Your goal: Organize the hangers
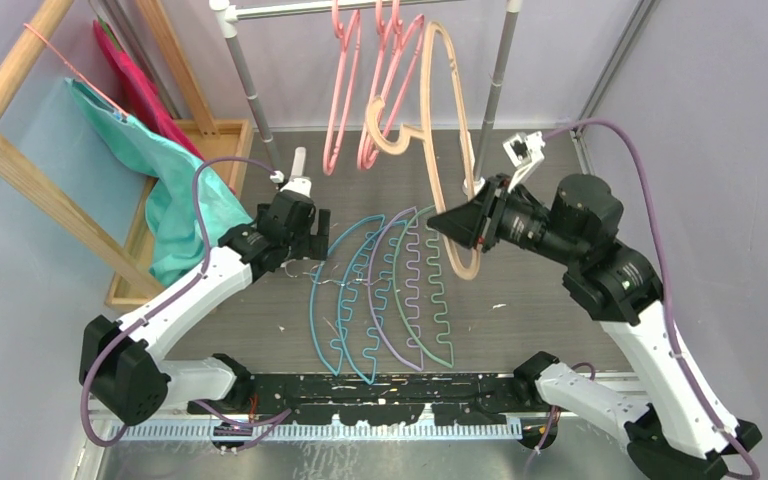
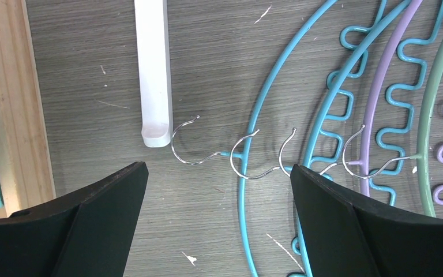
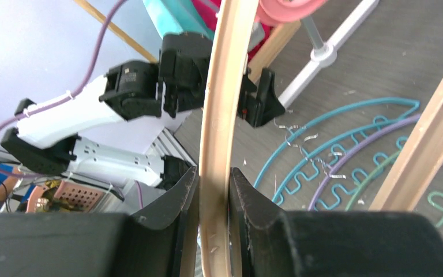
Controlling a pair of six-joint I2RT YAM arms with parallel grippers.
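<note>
Both arm bases (image 1: 380, 400) sit at the near edge of a grey wood-grain table (image 1: 520, 330), lavender walls around.
Four thin hangers (image 1: 380, 290) lie mid-table; beyond them stands a garment rail (image 1: 360, 8) with pink hangers (image 1: 345, 80). Left gripper (image 2: 219, 173) gapes wide over their hooks; right gripper (image 3: 213, 190) pinches a beige hanger (image 1: 450, 150).
</note>
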